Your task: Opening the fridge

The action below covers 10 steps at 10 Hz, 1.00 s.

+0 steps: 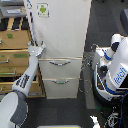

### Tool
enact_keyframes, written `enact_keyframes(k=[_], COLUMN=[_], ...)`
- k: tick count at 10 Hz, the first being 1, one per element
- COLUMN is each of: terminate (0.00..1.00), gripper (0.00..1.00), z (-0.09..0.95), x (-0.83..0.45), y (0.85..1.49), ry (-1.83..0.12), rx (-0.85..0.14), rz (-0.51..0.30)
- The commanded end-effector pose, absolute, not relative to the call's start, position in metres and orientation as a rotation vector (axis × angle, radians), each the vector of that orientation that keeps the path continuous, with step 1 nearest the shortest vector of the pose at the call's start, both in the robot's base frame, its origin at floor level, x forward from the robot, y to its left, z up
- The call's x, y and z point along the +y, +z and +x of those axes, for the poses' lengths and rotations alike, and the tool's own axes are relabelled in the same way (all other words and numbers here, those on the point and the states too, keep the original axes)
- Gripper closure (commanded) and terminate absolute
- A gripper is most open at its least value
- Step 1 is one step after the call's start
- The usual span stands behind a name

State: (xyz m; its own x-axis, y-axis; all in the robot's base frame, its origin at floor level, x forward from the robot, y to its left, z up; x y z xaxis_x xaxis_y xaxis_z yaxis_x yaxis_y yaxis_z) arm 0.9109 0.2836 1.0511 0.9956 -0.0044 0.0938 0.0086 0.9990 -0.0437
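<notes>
Closest to the lens, at about seven o'clock in the exterior view, sits the working arm's [17, 92] white-and-grey shoulder and forearm, which runs up toward eleven o'clock and ends in the gripper [36, 49]. Behind it, at nine o'clock, stands a wooden drawer cabinet [14, 42] with green labels. Whether the gripper's fingers are spread or closed on anything cannot be told at this resolution; it lies right at the left edge of the fridge [62, 30], where a slim vertical handle strip [31, 22] runs up the door's side. From the claw the fridge lies toward three o'clock, touching or just beside it. Its long axis is upright, its front faces the camera, and it fills the centre from twelve o'clock downward, upper door with a green-logo sticker [43, 9] above two drawers with curved silver handles [60, 63]. The door looks flush, so I judge it not yet opened; the pull would likely swing from that left edge. At four o'clock stands a white-and-blue robot body [114, 67], well apart from the handle.
</notes>
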Motion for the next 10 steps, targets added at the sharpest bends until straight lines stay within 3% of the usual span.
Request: enact_keyframes(k=[1, 10], terminate=[0.0, 0.0], gripper=[1.0, 1.0], z=[0.924, 0.925], x=[0.279, 0.291], y=[1.031, 1.008], ry=[-0.074, -0.076], rx=[-0.118, -0.094], rz=[-0.131, -0.131])
